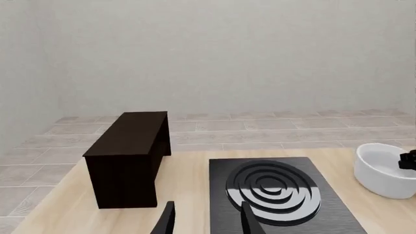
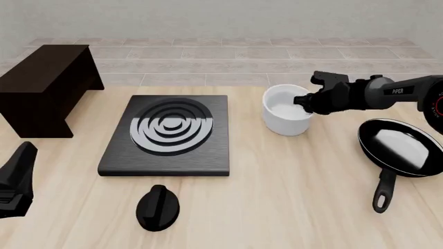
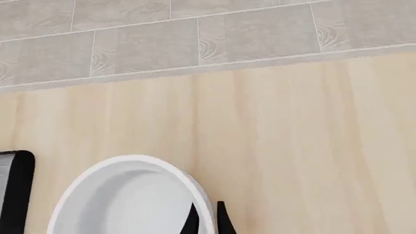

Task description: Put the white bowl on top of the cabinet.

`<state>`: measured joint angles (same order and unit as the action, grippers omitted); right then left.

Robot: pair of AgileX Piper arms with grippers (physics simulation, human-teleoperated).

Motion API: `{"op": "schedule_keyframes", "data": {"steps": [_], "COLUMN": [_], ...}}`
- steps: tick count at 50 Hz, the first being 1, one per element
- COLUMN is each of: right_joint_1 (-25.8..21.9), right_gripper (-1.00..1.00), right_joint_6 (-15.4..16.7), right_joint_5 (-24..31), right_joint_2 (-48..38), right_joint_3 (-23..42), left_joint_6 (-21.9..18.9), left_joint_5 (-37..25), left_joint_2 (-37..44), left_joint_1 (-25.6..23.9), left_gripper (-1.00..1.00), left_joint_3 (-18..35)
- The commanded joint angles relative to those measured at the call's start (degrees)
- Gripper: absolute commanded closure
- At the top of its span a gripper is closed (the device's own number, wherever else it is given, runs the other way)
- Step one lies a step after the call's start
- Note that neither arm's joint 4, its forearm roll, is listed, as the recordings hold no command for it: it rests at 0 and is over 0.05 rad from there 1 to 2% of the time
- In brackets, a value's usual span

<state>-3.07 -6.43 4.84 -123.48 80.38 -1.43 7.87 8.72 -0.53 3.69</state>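
The white bowl [image 2: 286, 111] stands on the table right of the stove plate, and also shows in both wrist views [image 1: 383, 170] [image 3: 130, 200]. My right gripper [image 2: 304, 101] [image 3: 208, 222] is at its right rim, one finger inside the wall and one outside, shut on the rim. The dark brown cabinet [image 2: 49, 83] [image 1: 130, 146] stands at the table's far left with nothing on its flat top. Low at the front left, my left gripper [image 2: 26, 153] [image 1: 208, 222] is open and holds nothing, far from the bowl.
A black stove plate [image 2: 169, 132] with silver rings lies between cabinet and bowl. A black frying pan [image 2: 398, 148] sits at the right, handle toward the front. A black knob [image 2: 157, 207] lies in front of the stove plate. Tiled floor lies beyond the table's far edge.
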Motion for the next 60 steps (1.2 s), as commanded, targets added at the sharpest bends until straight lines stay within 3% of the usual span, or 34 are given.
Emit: {"op": "schedule_keyframes", "data": {"steps": [1,2,3,4,6,7,11,17,18,19,43,47,48,60], "right_joint_1": [-1.92,-1.46,-2.59,-2.68,-3.58,-3.28,-4.99,-6.07,-6.68,-6.5,-9.5,-10.05,-10.09,-11.78], "right_gripper": [1.0,1.0,1.0,1.0,1.0,1.0,1.0,1.0,1.0,1.0,1.0,1.0,1.0,1.0], "right_joint_6": [-0.06,2.25,0.24,2.94,0.06,2.66,0.65,2.04,0.78,1.88,2.3,2.77,4.35,3.49], "right_joint_5": [0.17,0.45,-0.37,0.71,-0.17,0.66,0.64,1.18,1.14,1.42,0.82,0.77,0.82,0.08], "right_joint_2": [4.42,4.98,6.02,6.28,7.71,8.08,10.11,12.3,12.7,12.92,17.94,18.57,18.73,20.13], "right_joint_3": [-1.96,-1.76,-2.71,-2.11,-2.96,-2.47,-3.19,-3.57,-3.86,-3.64,-6.63,-6.99,-6.98,-8.62], "left_joint_6": [0.0,0.05,0.01,0.04,0.05,0.05,0.01,0.09,0.03,0.09,-0.64,-0.95,-1.3,-4.25], "left_joint_5": [-0.56,-0.66,-0.83,-0.86,-0.95,-1.15,-1.5,-2.05,-2.04,-2.16,-3.65,-3.23,-3.23,1.86], "left_joint_2": [-0.46,-0.61,-0.77,-0.71,-0.84,-0.99,-1.25,-1.8,-1.81,-1.96,-3.02,-1.88,-1.86,4.98], "left_joint_1": [-0.26,-0.31,-0.35,-0.39,-0.39,-0.41,-0.5,-0.67,-0.7,-0.69,-1.31,-1.75,-2.0,-5.12], "left_gripper": [-1.0,-1.0,-1.0,-1.0,-1.0,-1.0,-1.0,-1.0,-1.0,-1.0,-1.0,-1.0,-1.0,-1.0], "left_joint_3": [0.55,0.53,0.62,0.7,0.71,0.81,1.07,1.29,1.27,1.28,1.86,2.57,2.72,5.42]}}
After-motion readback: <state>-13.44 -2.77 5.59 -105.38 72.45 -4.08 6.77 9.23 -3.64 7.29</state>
